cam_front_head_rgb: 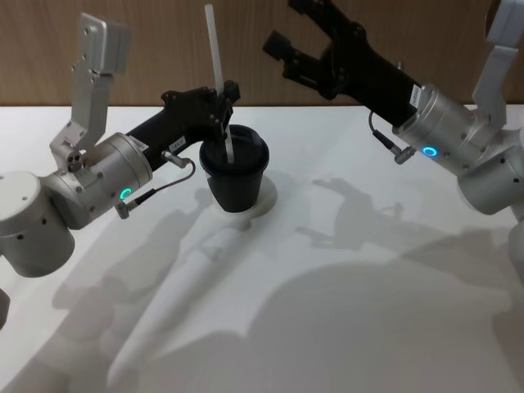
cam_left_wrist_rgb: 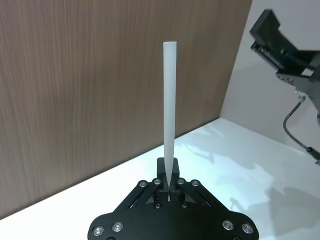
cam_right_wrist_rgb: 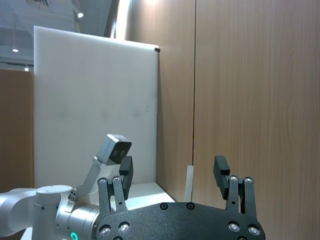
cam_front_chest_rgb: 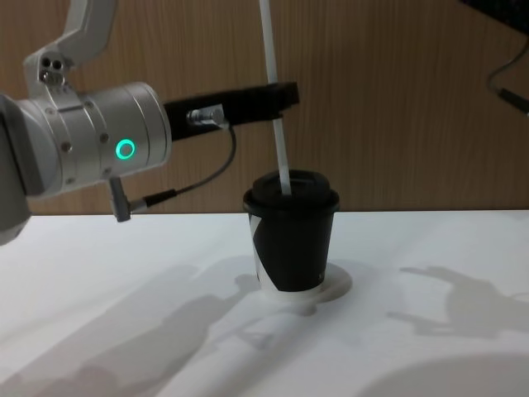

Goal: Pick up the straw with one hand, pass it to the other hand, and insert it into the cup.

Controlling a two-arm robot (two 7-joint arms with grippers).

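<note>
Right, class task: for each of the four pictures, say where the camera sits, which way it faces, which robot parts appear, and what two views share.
Head view: high up, looking down at the table; both arms, the left claw shut on the straw over the cup, the right claw open.
Chest view: low, looking across the table; the left arm, straw entering the cup's lid.
Left wrist view: along the left claw at the upright straw and wood wall.
Right wrist view: along the open right claw toward the wall.
Head and chest views share cup and straw.
</note>
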